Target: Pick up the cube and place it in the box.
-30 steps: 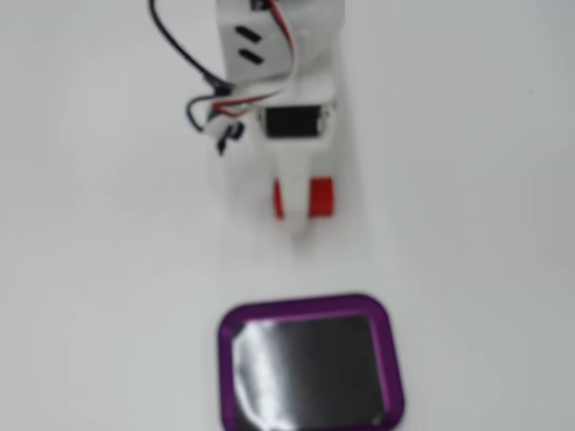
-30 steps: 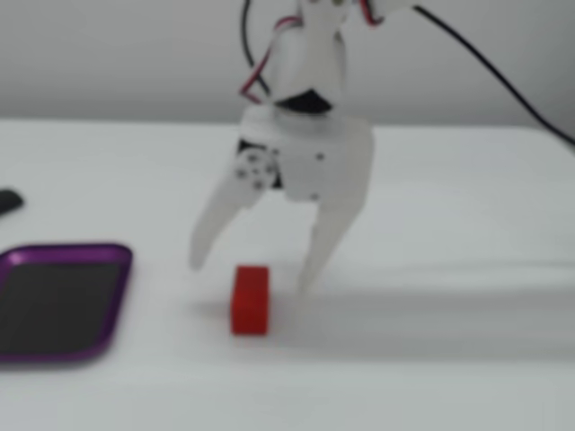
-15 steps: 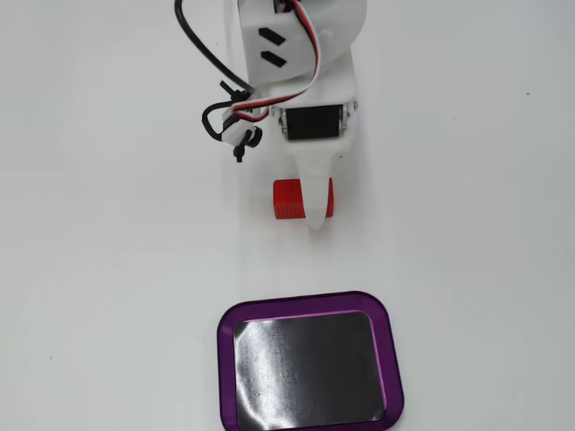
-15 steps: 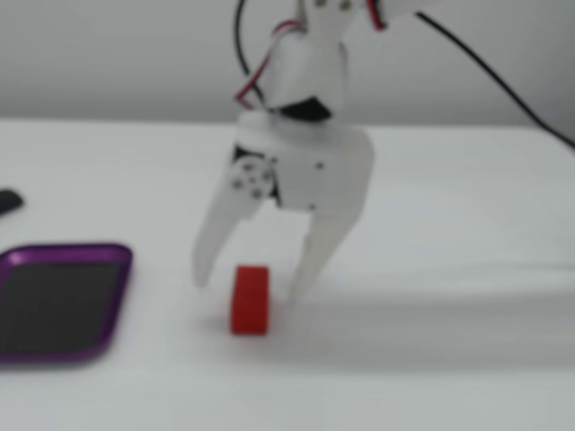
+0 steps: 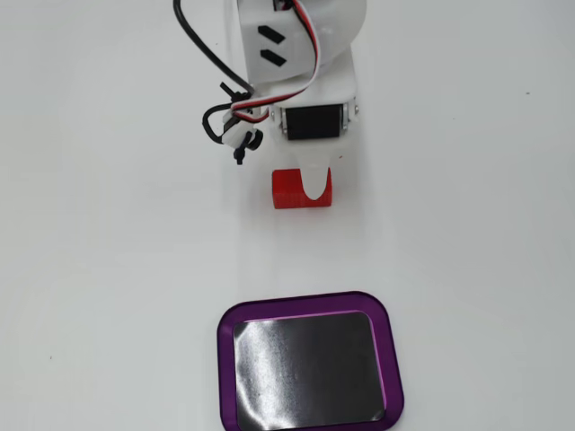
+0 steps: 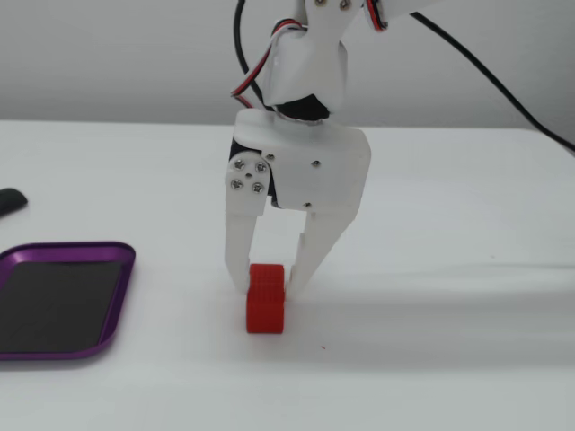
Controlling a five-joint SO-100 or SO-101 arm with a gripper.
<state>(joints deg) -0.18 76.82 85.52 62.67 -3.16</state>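
Pincer (image 6: 267, 285) had closed narrow on the cube (image 6: 265, 299), tips clamping its upper part while it sat on the tabletop (image 6: 467, 269). Grip looked high, probably so the tips cleared the surface. Box (image 5: 310, 373) was well apart, empty; lift not done yet.

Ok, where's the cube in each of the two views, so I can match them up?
Fixed view from above: cube sits upper centre, partly under the tool, well above the box.
Fixed view from the side: cube sits low centre on the table, between the tool's fingers, right of the box.
Shared landmark: the purple-rimmed box.
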